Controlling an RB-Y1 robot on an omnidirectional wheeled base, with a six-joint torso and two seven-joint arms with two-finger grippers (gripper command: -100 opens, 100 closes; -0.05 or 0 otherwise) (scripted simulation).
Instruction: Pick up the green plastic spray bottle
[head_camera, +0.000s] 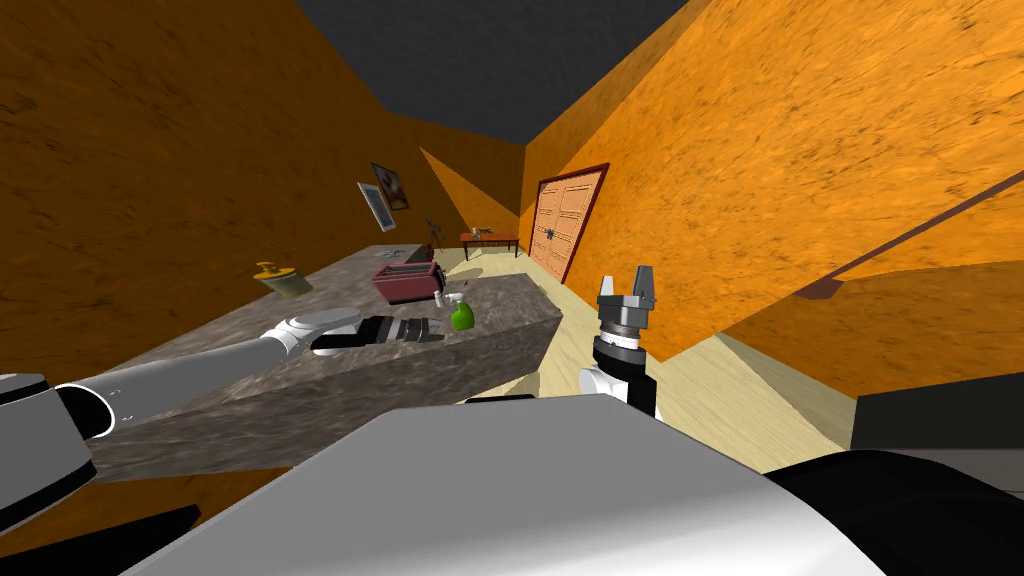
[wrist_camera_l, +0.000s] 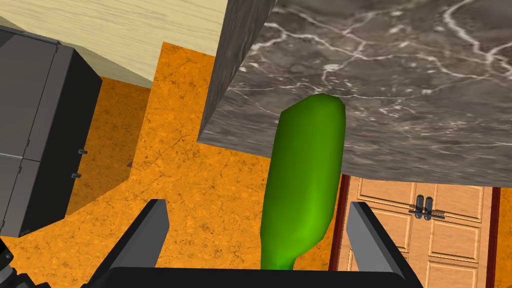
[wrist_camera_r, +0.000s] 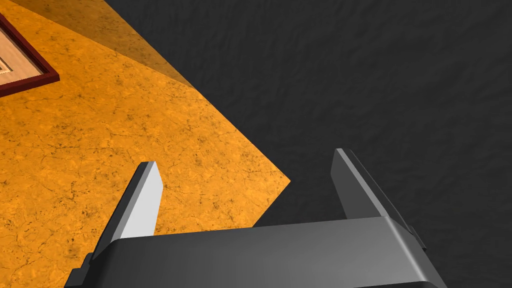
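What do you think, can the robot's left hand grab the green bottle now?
Probably not yet: the green bottle stands beyond the left gripper's open fingers, with nothing in the way.

Left gripper (head_camera: 438, 332) outstretched, spread wide — right gripper (head_camera: 627, 279) raised, likewise spread.

One green spray bottle (head_camera: 461, 318), one dark red box (head_camera: 407, 282) and one yellow object (head_camera: 281, 280) share a single marble tabletop (head_camera: 505, 300). Two framed pictures (head_camera: 390, 186) hang far left; one small red table (head_camera: 490, 238) and one double door (head_camera: 566, 222) stand beyond. The left gripper (wrist_camera_l: 256, 204) and right gripper (head_camera: 628, 282) have two fingers each.
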